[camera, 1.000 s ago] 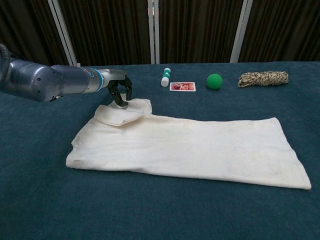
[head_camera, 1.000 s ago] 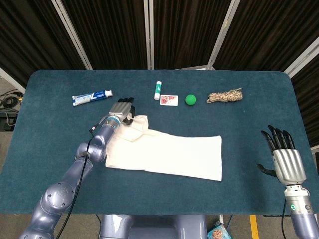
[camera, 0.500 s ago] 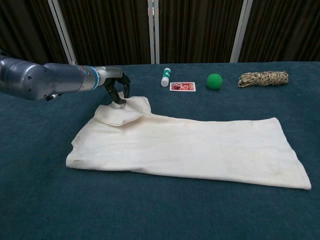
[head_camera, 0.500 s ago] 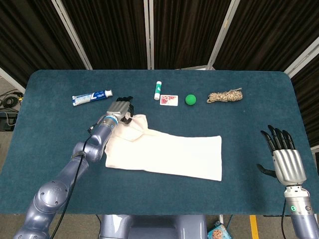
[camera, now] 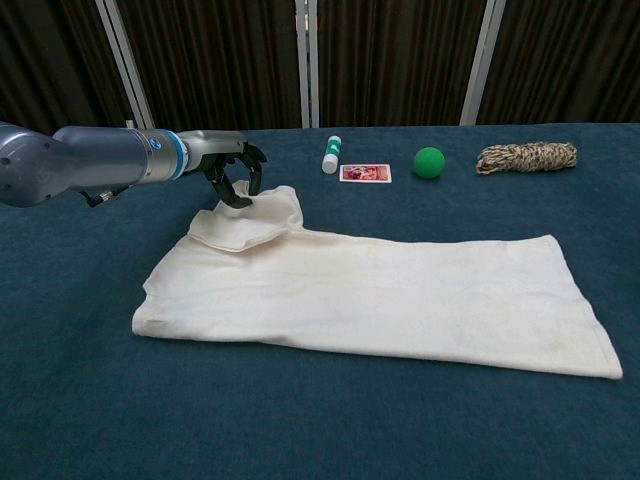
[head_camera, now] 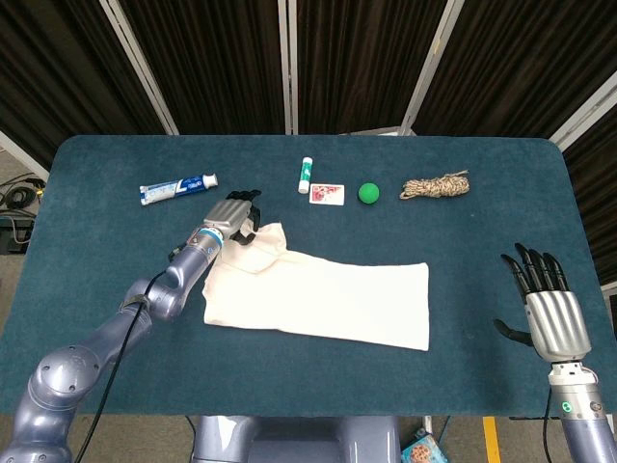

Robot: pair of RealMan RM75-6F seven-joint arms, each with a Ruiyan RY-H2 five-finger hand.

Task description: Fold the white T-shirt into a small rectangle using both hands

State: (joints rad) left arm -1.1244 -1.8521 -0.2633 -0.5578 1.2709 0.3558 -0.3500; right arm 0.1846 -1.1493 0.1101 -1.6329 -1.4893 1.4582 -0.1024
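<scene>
Presently the white T-shirt [camera: 370, 295] lies flat near the middle of the blue surface [head_camera: 106, 289], already reduced to a long band running left to right, with a folded sleeve flap at its far-left corner. The left hand [camera: 232, 172] has its fingers curled down onto that flap and appears to pinch a small peak of cloth; compared with a second ago the hand has drawn slightly back and up, and the corner has risen with it, while the rest of the shirt has not shifted. In judgement, this is the opening of a further fold: the lifted corner would need to be carried over the body of the shirt, and the long band is far from a small rectangle. The right hand [head_camera: 551, 311] hovers well apart from the shirt at the near-right edge of the surface, fingers spread and holding nothing, unchanged in posture apart from a slight drift; it has yet to take the shirt's other end. Along the far side lie a toothpaste tube [head_camera: 178, 188], a small white stick [head_camera: 305, 172], a playing card [head_camera: 326, 194], a green ball [head_camera: 368, 193] and a coil of rope [head_camera: 435, 185]. The tube and the stick are nearest the working hand, but none touches the shirt or blocks a fold toward the near side.
</scene>
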